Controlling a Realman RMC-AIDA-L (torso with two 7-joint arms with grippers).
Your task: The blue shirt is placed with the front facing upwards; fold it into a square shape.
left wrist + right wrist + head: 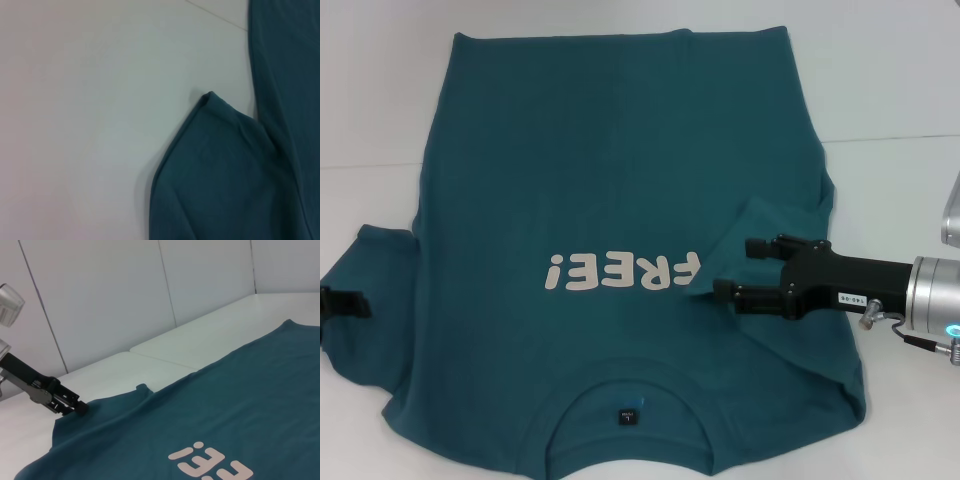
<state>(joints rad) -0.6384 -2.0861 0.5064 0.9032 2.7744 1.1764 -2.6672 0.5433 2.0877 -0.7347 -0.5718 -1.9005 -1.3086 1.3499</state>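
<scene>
While the blue shirt [620,200] lies flat, front up, across the middle of the white table [900,80] in the head view, its collar [635,385] sits at the bottom edge of the frame and the pale "FREE!" lettering [623,272] reads upside down just below centre. At the right of the frame the right gripper [732,268] reaches in from the side, its two black fingers spread apart, one above the other, with the right sleeve [765,225] folded inward over the chest between and just beyond them; whether the fingertips touch the cloth is hard to judge from this angle. At the far left edge the left gripper [345,302] shows only as a black tip on the left sleeve [375,270], and I cannot tell how its fingers stand. The right wrist view shows that same gripper [67,402] at the sleeve's edge in the left part of the frame. The left wrist view shows the sleeve's corner [210,97] lying on bare table
</scene>
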